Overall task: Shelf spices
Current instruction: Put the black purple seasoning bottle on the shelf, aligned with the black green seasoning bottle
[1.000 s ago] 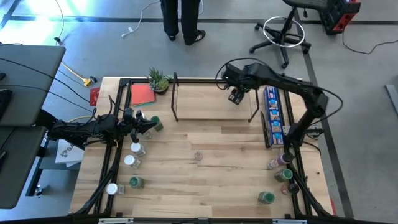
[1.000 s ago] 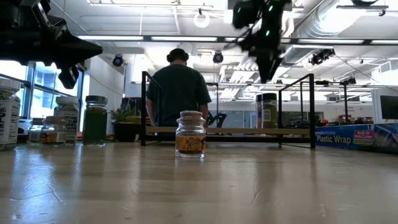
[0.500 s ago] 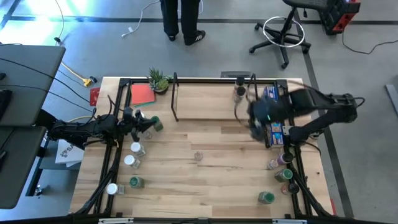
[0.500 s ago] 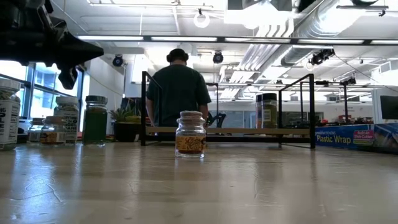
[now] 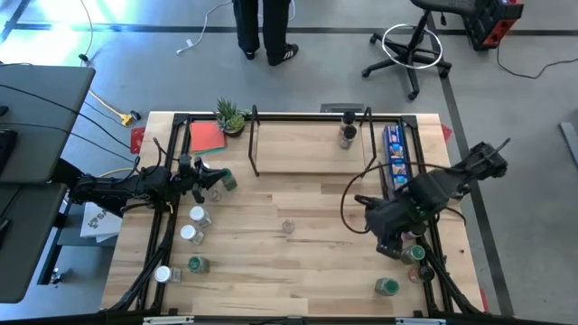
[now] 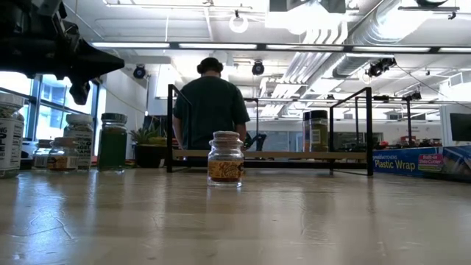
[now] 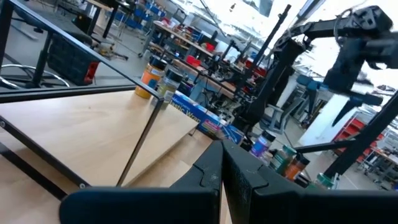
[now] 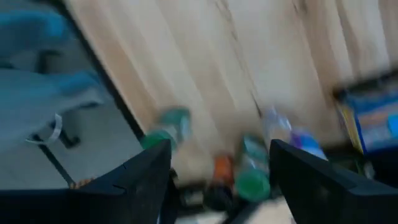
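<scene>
Pale wood, black metal, and spots of green, blue and red

The surface [image 5: 298,262] is light, streaky wood; the shelf [image 5: 307,149] on it matches, framed in thin black metal. The jar on the shelf [image 5: 347,135] looks dark-topped with olive-brown contents. Right of the shelf lies a blue box [image 5: 395,162] with white lettering; left of it, a red sheet [image 5: 207,136] and a green plant [image 5: 230,116]. The jar in front of the shelf [image 6: 225,159] is clear, with amber-orange contents (pale lid). Both arms are black, the right end effector [image 5: 390,246] included.
</scene>
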{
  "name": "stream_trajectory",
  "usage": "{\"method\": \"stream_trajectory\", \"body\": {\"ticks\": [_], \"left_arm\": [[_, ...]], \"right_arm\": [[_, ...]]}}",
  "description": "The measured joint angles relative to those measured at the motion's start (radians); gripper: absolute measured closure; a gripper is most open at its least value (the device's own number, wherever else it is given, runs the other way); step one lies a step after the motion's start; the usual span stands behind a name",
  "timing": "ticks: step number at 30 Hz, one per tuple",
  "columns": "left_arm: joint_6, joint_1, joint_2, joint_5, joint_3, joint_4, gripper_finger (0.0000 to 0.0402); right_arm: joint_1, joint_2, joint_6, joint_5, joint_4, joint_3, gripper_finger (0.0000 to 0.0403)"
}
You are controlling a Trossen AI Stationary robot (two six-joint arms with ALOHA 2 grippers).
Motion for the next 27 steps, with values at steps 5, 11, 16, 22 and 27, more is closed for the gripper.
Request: {"method": "stream_trajectory", "body": {"ticks": [5, 11, 16, 22, 27], "left_arm": [[-0.002, 0.000, 0.000, -0.011, 0.000, 0.001, 0.0400], [-0.007, 0.000, 0.000, -0.041, 0.000, 0.004, 0.0400], [-0.029, 0.000, 0.000, -0.079, 0.000, 0.006, 0.0400], [-0.029, 0.000, 0.000, -0.085, 0.000, 0.006, 0.0400], [-0.028, 0.000, 0.000, -0.088, 0.000, 0.006, 0.0400]], "right_arm": [[0.001, 0.012, 0.137, -0.076, 0.002, -0.046, 0.0102], [0.052, -0.145, 0.355, -0.115, -0.001, -0.260, 0.0082], [0.062, -0.271, 0.643, -0.168, -0.001, -0.392, 0.0082], [0.062, -0.315, 0.769, -0.112, 0.001, -0.500, 0.0082], [0.061, -0.313, 0.775, -0.117, 0.038, -0.609, 0.0082]]}}
